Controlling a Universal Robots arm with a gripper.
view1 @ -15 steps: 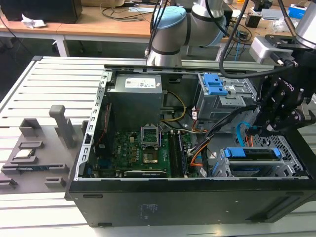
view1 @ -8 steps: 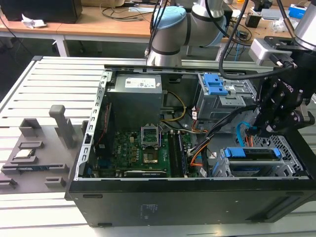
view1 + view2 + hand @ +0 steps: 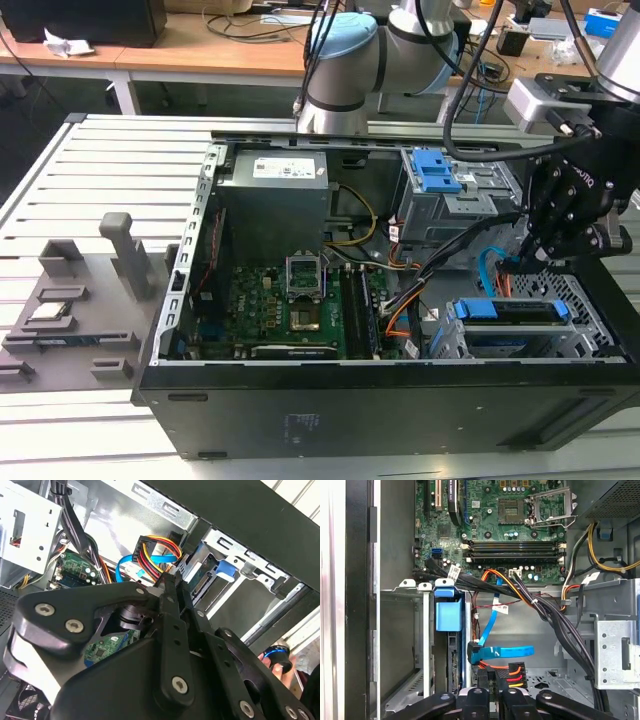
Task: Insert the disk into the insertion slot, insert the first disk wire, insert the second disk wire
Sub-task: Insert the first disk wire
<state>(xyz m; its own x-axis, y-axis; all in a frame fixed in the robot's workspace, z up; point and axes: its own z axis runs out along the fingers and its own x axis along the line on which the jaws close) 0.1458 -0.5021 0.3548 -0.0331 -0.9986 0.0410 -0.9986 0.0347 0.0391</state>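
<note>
The disk (image 3: pixel 512 311), silver in its blue carrier (image 3: pixel 448 616), sits inside the insertion slot (image 3: pixel 560 290), a grey perforated cage at the case's front corner on the exterior view's right. My gripper (image 3: pixel 524 256) hangs just above the slot's rear. Its fingers (image 3: pixel 479 696) are shut on a black connector with yellow, red and orange wires (image 3: pixel 514 670), held close to the disk's port (image 3: pixel 201 585). A flat blue wire (image 3: pixel 502 652) ends beside the disk's edge; I cannot tell whether it is plugged in.
A taller grey cage with blue tabs (image 3: pixel 438 180) stands behind the slot. Black cable bundles (image 3: pixel 555 620) cross beside my gripper. The motherboard (image 3: pixel 300 300) and power supply (image 3: pixel 275 195) fill the case's left part. A grey fixture plate (image 3: pixel 70 310) lies outside on the exterior view's left.
</note>
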